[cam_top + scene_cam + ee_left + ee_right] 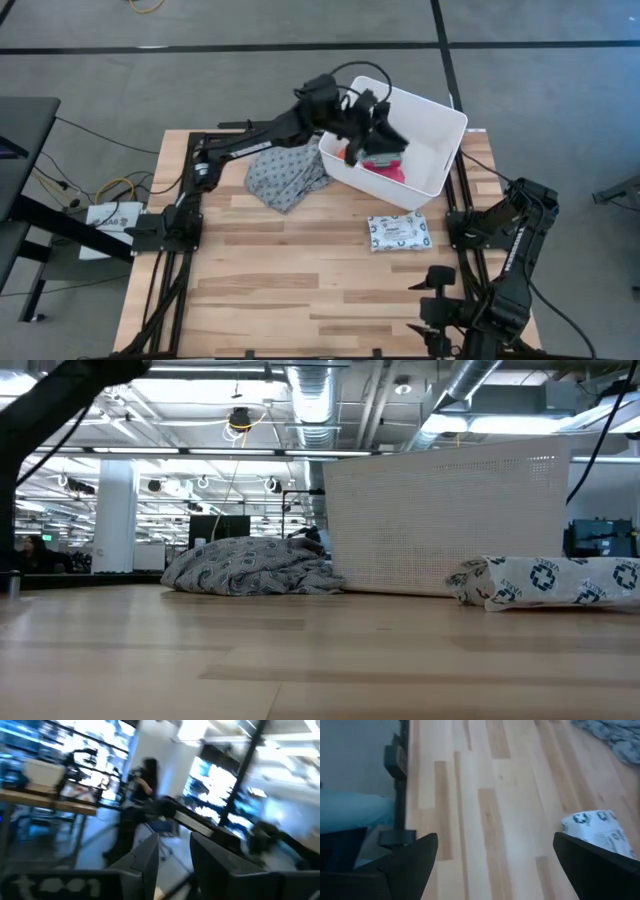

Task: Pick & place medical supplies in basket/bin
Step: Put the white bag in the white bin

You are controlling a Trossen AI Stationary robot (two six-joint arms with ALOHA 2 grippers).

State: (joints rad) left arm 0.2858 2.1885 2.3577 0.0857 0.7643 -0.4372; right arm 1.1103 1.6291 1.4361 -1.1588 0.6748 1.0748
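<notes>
From above we see the left gripper [385, 135] over the white tub [440, 125], its fingers [150, 857] slightly apart, gripping nothing visible. Only the high view shows the tub's contents; the white patterned pack [398, 232] lies beside it. The right gripper [495, 865] is spread wide.

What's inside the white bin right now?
In the white bin: something pink and something orange, partly covered by the left gripper above them. Anything beneath is hidden.

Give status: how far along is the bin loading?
Done: pink and orange items lie in the large white plastic tub. In hand: left gripper is over the tub; any load is unclear. Left: white patterned soft pack on the wooden table. Right gripper open, moving slowly.
</notes>
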